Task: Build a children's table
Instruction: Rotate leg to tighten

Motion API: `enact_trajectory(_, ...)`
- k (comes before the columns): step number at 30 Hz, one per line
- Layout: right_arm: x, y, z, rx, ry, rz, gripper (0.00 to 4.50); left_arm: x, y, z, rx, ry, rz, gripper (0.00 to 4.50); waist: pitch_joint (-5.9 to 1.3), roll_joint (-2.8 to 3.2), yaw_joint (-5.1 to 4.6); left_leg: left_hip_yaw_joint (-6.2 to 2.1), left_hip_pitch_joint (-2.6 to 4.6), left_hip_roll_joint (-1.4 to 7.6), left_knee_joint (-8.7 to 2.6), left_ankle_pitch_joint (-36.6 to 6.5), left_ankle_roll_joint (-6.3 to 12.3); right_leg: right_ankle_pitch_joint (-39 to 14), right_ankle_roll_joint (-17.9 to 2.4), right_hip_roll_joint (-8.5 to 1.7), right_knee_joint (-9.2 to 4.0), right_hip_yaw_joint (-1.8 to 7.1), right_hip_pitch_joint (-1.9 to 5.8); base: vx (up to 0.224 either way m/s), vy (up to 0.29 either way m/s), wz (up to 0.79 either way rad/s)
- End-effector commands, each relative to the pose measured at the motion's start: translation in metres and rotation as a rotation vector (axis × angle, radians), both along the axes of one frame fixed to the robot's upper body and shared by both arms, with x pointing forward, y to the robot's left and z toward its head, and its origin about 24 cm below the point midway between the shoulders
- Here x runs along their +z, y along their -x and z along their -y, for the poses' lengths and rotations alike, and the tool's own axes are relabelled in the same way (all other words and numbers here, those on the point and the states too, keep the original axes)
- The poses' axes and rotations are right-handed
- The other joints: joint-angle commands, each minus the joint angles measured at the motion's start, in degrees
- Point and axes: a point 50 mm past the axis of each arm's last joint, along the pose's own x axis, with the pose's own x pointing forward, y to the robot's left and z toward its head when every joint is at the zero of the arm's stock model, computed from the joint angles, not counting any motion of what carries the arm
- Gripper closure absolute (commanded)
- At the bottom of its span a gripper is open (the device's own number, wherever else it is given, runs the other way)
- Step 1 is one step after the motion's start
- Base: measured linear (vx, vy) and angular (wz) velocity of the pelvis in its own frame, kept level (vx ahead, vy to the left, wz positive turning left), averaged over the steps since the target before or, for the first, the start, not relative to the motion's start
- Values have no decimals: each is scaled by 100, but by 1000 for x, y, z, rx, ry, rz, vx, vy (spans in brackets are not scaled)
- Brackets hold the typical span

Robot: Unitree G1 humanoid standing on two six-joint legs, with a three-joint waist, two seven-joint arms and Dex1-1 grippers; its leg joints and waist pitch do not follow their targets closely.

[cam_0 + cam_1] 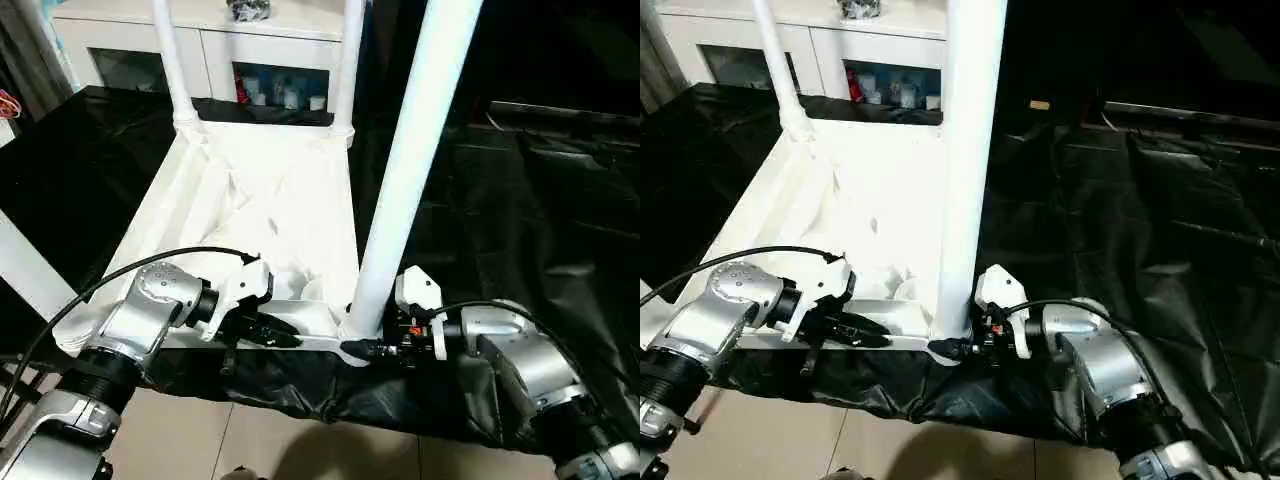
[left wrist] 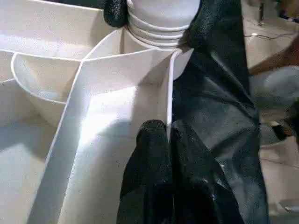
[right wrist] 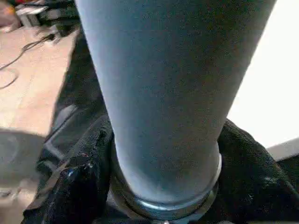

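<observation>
Watching the right gripper [image 1: 372, 349] hug the light, slick leg [image 1: 410, 170] low at centre frame; left gripper [image 1: 283, 333], jaws together, pinches the table's stiff rim [image 2: 169, 93].

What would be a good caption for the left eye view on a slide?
Left claw pinches the upturned children's table rim while the right claw hugs the base of a standing leg.

The children's table [image 1: 270, 215] is seen lying upside down on a black-sheeted surface — all white plastic, its ribbed underside turned up. Four tapered round legs are seen upright in rounded corner sockets: two thin-looking ones at the far corners [image 1: 170, 60] [image 1: 347, 65], one at the near left corner, and one at the near right corner [image 1: 410, 160] — seated in its ringed socket.
</observation>
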Motion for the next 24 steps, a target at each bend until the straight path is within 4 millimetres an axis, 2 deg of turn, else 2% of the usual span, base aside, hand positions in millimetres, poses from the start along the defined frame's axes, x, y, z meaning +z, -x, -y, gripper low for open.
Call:
enact_trajectory(1, -9, -3, -10, -77, 3, -17, 178, 5, -7, 21, 19, 45, 62, 450, -276, 19, -39, -187, 112, 358, -475, -1944, -98, -2129, -1113, -468, -478, 299, 190, 0, 0, 0)
enact_trajectory(3, -16, -11, -18, -215, 11, -5, 178, 4, -16, 36, 97, 39, 108, 450, -262, 22, -77, -205, 130, 349, -481, -2077, -196, -2447, -1009, -470, -516, 295, 163, 0, 0, 0)
enact_trajectory(5, -21, -21, -30, -385, 3, -11, 180, 5, -25, 54, 190, 50, 147, 450, -266, 6, -161, -238, 131, 325, -481, -2214, -263, -2833, -862, -481, -550, 270, 164, 0, 0, 0)
enact_trajectory(7, -24, -25, -35, -456, 15, -28, 180, 6, -27, 63, 202, 57, 162, 450, -263, 6, -195, -256, 132, 320, -476, -2264, -265, -2983, -806, -492, -574, 258, 161, 0, 0, 0)
enact_trajectory(8, -25, -28, -39, -495, 22, -33, 180, 7, -29, 68, 216, 58, 173, 450, -264, 5, -228, -261, 114, 305, -480, -2264, -224, -3072, -716, -479, -601, 251, 165, 0, 0, 0)
enact_trajectory(10, -26, -34, -47, -579, 37, -40, 180, 8, -31, 79, 240, 67, 200, 450, -253, 1, -270, -247, 128, 295, -465, -2298, -192, -3135, -697, -471, -623, 261, 120, 0, 0, 0)
enact_trajectory(12, -26, -37, -55, -624, 21, -48, 180, 9, -32, 87, 247, 81, 216, 450, -258, 25, -277, -262, 137, 297, -464, -2336, -188, -3200, -669, -479, -638, 252, 125, 0, 0, 0)
enact_trajectory(15, -23, -37, -65, -607, -1, -12, 180, 9, -31, 94, 231, 96, 238, 450, -265, 20, -291, -254, 126, 306, -475, -2357, -147, -3014, -683, -465, -633, 261, 117, 0, 0, 0)
enact_trajectory(16, -22, -37, -67, -599, -9, -7, 125, 9, -31, 96, 226, 99, 244, 450, -270, 17, -290, -251, 121, 308, -482, -2319, -130, -2866, -721, -457, -612, 268, 130, 0, 0, 0)
enact_trajectory(19, -20, -35, -69, -560, -49, -20, 104, 7, -28, 93, 192, 89, 253, 450, -265, 26, -292, -235, 111, 308, -487, -2326, -89, -2692, -803, -448, -597, 276, 134, 0, 0, 0)
enact_trajectory(22, -18, -32, -62, -493, -38, 9, 81, 4, -24, 84, 144, 81, 247, 450, -269, 28, -282, -235, 108, 311, -489, -2323, -56, -2697, -799, -453, -597, 281, 143, 0, 0, 0)
enact_trajectory(24, -18, -31, -57, -457, -26, 25, 64, 3, -22, 80, 123, 86, 236, 450, -283, 28, -277, -234, 84, 324, -500, -2183, -39, -2464, -844, -457, -566, 291, 168, 0, 0, 0)
